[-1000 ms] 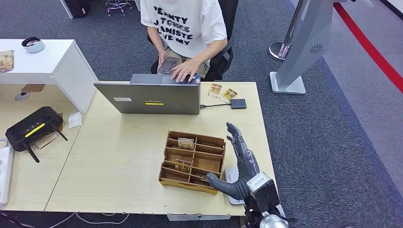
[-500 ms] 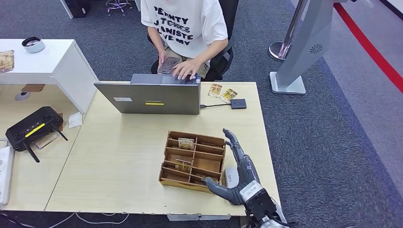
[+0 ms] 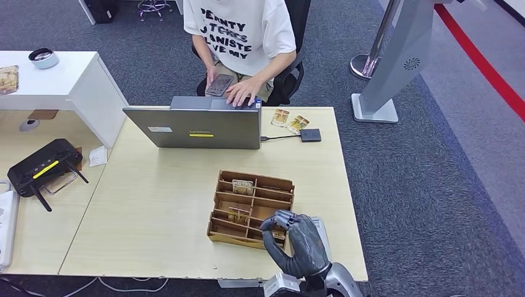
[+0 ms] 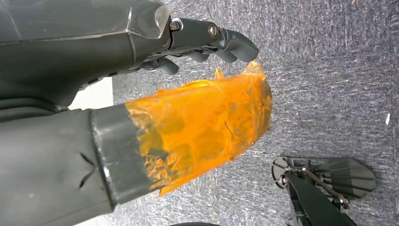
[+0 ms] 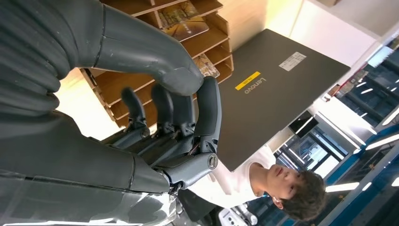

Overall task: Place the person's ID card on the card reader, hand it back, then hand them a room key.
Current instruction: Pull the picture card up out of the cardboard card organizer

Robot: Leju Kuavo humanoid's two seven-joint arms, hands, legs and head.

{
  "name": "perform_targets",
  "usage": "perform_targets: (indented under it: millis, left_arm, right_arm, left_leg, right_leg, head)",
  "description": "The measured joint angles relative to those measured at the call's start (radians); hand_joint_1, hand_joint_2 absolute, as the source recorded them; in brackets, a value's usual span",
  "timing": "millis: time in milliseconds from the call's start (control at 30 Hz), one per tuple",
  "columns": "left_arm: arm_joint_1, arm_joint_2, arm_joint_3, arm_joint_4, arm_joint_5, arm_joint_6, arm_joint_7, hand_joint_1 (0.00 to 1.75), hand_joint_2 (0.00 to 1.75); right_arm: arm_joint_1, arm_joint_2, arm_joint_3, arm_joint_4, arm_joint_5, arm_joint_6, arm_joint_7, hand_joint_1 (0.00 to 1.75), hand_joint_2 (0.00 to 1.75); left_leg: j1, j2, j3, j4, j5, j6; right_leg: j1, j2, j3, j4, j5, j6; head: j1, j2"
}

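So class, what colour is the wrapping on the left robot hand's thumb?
Orange, clearest in the left wrist view.

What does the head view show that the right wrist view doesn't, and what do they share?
Head view alone: two cards and a small black box beside the laptop, a black controller on the side table, and the person's phone. Right wrist view alone: the right hand's curled fingers from close behind, with nothing visible in them. Both share the right hand, the wooden organizer with cards in its slots, the laptop and the seated person.

"Lenovo" on laptop lid; shirt print partly legible: "PENNTY", "MY".
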Motion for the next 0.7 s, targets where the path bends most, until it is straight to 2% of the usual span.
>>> perform_targets:
  millis: [233, 367, 433, 467, 600, 700]
  left_arm:
    - [0.0, 0.0, 0.0, 0.0, -0.007, 0.0, 0.003, 0.0, 0.0]
    - [0.0, 0.0, 0.0, 0.0, -0.011, 0.0, 0.005, 0.0, 0.0]
    - [0.0, 0.0, 0.0, 0.0, -0.012, 0.0, 0.006, 0.0, 0.0]
    - [0.0, 0.0, 0.0, 0.0, -0.012, 0.0, 0.006, 0.0, 0.0]
    - [0.0, 0.0, 0.0, 0.0, -0.014, 0.0, 0.006, 0.0, 0.0]
    - [0.0, 0.0, 0.0, 0.0, -0.014, 0.0, 0.006, 0.0, 0.0]
  right_arm:
    - [-0.005, -0.016, 0.028, 0.027, 0.103, -0.063, 0.031, 1.71, 1.75]
    - [-0.012, -0.024, 0.047, 0.051, 0.166, -0.093, 0.059, 1.3, 1.75]
    - [-0.017, -0.027, 0.055, 0.064, 0.186, -0.102, 0.074, 1.2, 1.75]
    - [-0.019, -0.029, 0.059, 0.071, 0.194, -0.105, 0.081, 1.19, 1.75]
    - [-0.024, -0.034, 0.068, 0.094, 0.21, -0.113, 0.095, 1.34, 1.75]
    - [-0.027, -0.036, 0.072, 0.105, 0.214, -0.117, 0.099, 1.18, 1.75]
  left_leg:
    - [0.0, 0.0, 0.0, 0.0, 0.0, 0.0]
    - [0.0, 0.0, 0.0, 0.0, 0.0, 0.0]
    - [0.0, 0.0, 0.0, 0.0, 0.0, 0.0]
    - [0.0, 0.0, 0.0, 0.0, 0.0, 0.0]
    - [0.0, 0.0, 0.0, 0.0, 0.0, 0.0]
    - [0.0, 0.0, 0.0, 0.0, 0.0, 0.0]
  right_leg:
    - [0.0, 0.0, 0.0, 0.0, 0.0, 0.0]
    - [0.0, 0.0, 0.0, 0.0, 0.0, 0.0]
    - [0.0, 0.0, 0.0, 0.0, 0.0, 0.0]
    - [0.0, 0.0, 0.0, 0.0, 0.0, 0.0]
    - [0.0, 0.0, 0.0, 0.0, 0.0, 0.0]
    - [0.0, 0.0, 0.0, 0.0, 0.0, 0.0]
  head:
    - [0.0, 0.0]
    - [0.0, 0.0]
    - [0.0, 0.0]
    - [0.0, 0.0]
    - [0.0, 0.0]
    - [0.0, 0.0]
